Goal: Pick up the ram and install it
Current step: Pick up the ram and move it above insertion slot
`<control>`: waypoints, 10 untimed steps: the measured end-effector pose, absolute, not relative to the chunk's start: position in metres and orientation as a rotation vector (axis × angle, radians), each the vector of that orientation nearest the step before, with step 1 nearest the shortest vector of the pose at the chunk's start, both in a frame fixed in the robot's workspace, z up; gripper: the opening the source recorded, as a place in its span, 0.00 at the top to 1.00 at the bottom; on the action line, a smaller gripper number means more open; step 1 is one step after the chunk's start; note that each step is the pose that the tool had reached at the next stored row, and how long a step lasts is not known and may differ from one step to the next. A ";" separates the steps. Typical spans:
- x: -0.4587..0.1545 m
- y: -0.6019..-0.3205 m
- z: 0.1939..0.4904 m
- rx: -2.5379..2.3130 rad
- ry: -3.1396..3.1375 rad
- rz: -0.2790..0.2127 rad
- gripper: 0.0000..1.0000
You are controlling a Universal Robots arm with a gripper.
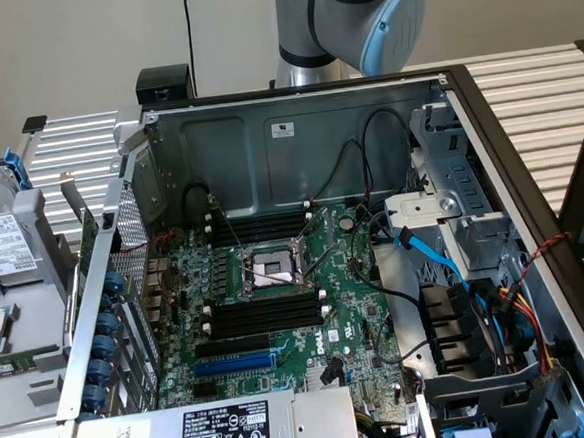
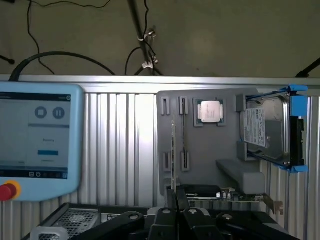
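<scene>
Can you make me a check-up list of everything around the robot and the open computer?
Surface: ribbed metal table carrying an open computer case.
Job's things: the ram is seen edge-on, just ahead of the gripper; the memory slots on the motherboard look empty.
Clutter: grey parts tray with a processor and a hard drive in a blue bracket.
Grippers: gripper sits right at the ram's near end.
Cables: blue cable, black cables and red and yellow wires inside the case.
Surroundings: teach pendant with a red button, plain wall.
</scene>
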State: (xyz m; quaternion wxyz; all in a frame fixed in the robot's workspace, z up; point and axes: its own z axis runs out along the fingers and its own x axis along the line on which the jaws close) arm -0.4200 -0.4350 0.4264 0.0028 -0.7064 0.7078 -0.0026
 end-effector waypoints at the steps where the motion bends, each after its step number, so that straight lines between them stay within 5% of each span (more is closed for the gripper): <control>1: -0.417 -0.435 0.426 -2.215 2.220 -0.008 0.88; 10: -0.388 -0.431 0.429 -2.215 2.220 -0.008 0.88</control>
